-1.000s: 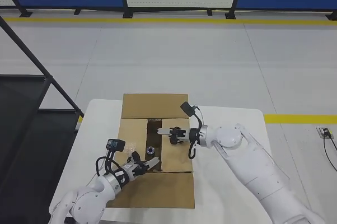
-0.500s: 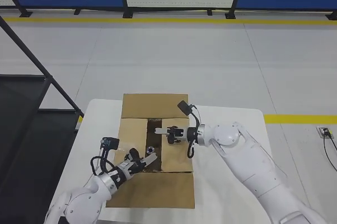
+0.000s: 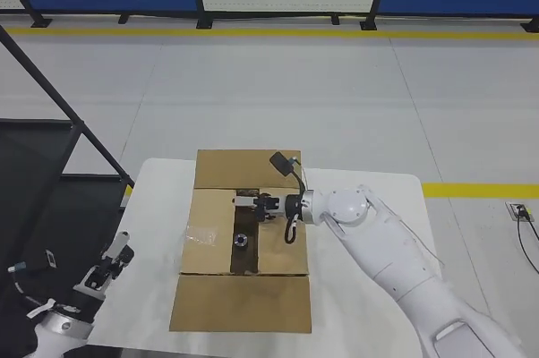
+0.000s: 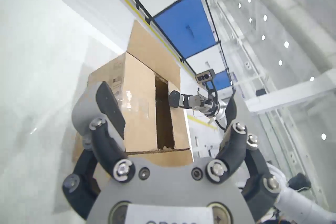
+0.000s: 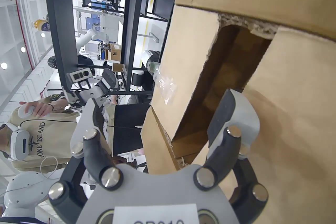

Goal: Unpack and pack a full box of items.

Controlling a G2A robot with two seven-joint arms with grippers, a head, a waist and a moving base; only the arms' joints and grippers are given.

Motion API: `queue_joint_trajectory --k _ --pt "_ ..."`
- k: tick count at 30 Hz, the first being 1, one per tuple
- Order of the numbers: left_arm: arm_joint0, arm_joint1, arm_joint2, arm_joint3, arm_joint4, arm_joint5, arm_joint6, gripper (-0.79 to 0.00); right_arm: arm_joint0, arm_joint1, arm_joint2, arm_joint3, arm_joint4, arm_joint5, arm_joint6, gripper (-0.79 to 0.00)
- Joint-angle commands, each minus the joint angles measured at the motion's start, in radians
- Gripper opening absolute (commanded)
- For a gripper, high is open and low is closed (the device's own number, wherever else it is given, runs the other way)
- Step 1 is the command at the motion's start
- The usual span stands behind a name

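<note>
Your right claw (image 3: 250, 203) is open, fingers spread, at the far end of the box's slot (image 3: 243, 224). Your left claw (image 3: 119, 253) is open and empty at the table's left edge, well apart from the box. The box (image 3: 243, 304) is plain brown cardboard on the white table (image 3: 368, 295), with clear tape (image 3: 201, 234) on its left flap. Two flaps cover most of the opening. A small dark round item (image 3: 241, 240) shows in the slot. A black frame (image 3: 72, 134) stands left. Box and slot run lengthwise away from you.
</note>
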Motion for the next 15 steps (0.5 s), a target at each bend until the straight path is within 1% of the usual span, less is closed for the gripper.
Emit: queue_joint_trajectory --k 1,9,10,12,14,15 --pt "0.012 0.000 -0.013 0.009 -0.032 -0.012 -0.021 0.000 -0.001 0.001 0.000 -0.001 -0.001 0.001 0.001 0.000" --pt "0.011 0.000 -0.012 0.014 -0.037 -0.005 -0.015 0.000 -0.004 0.000 0.000 -0.005 -0.002 0.000 -0.003 0.000" --pt "0.003 -0.001 -0.010 0.026 -0.052 0.019 0.004 0.000 -0.011 0.000 -0.001 -0.013 -0.007 -0.001 -0.013 0.000" --pt "-0.039 -0.003 0.007 0.059 -0.094 0.135 0.041 0.000 -0.018 0.000 -0.008 -0.036 -0.030 0.010 -0.012 0.000" --pt "-0.083 -0.004 0.015 0.094 -0.191 0.260 0.029 0.000 -0.017 -0.004 -0.020 -0.049 -0.051 0.033 -0.007 0.000" --pt "-0.098 -0.002 0.017 0.106 -0.213 0.305 0.008 0.000 -0.016 -0.007 -0.027 -0.052 -0.061 0.043 -0.006 0.000"
